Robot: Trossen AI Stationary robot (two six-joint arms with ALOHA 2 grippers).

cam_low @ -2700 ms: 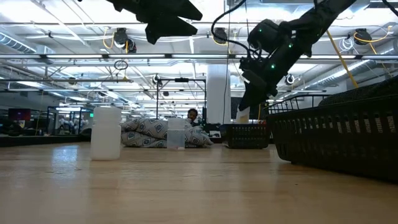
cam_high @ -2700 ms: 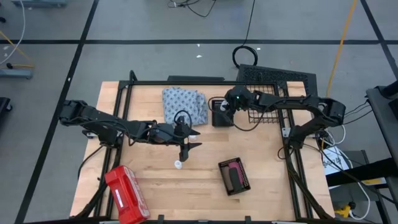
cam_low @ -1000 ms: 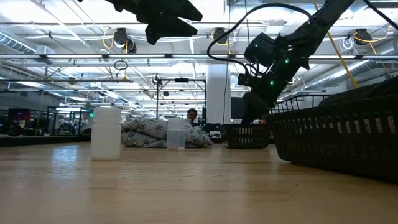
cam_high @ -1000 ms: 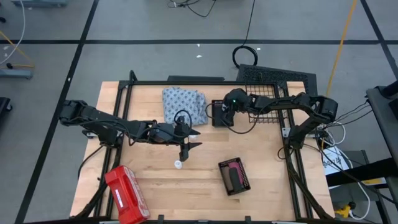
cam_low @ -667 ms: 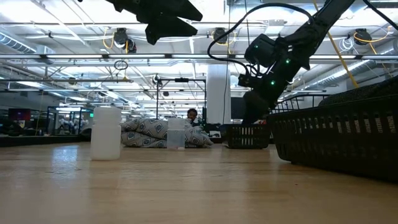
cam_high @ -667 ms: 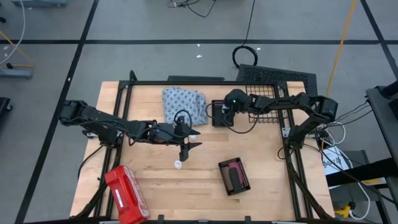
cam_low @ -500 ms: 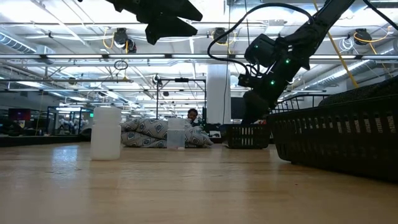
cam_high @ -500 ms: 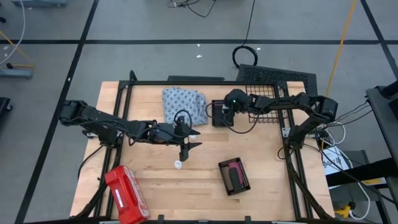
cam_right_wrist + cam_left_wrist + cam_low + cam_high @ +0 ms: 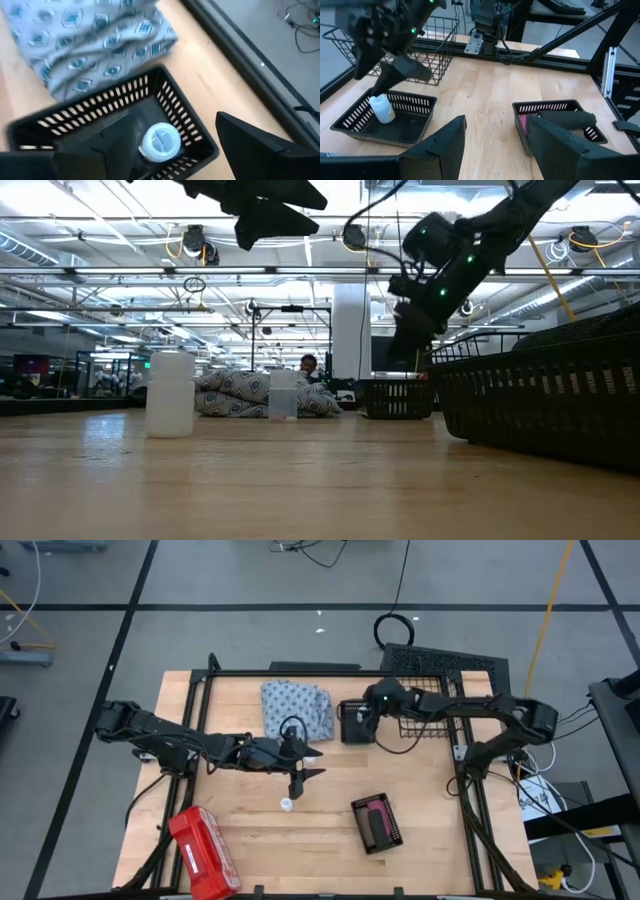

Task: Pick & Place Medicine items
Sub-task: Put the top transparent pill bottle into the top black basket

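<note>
A white bottle (image 9: 161, 141) with a pale cap stands on the floor of a small black basket (image 9: 354, 724), also visible in the left wrist view (image 9: 381, 108). My right gripper (image 9: 177, 120) hovers open just above it (image 9: 363, 717), with a finger to either side. Two more white bottles stand on the table (image 9: 287, 804) (image 9: 312, 757), and the low view shows them too (image 9: 170, 393) (image 9: 283, 395). My left gripper (image 9: 305, 782) hangs open above the table between them. A black tray (image 9: 378, 823) holds a pink-red tube (image 9: 522, 122) and a dark tube (image 9: 567, 119).
A blue-white patterned cloth (image 9: 297, 707) lies at the far side, next to the small basket. A large wire basket (image 9: 440, 700) sits at the far right, under the right arm. A red plastic case (image 9: 203, 852) lies at the near left corner. Black frame rails border the table.
My right gripper has risen from the small black basket and drawn slightly toward the table's right. The white bottle stays standing in the basket.
</note>
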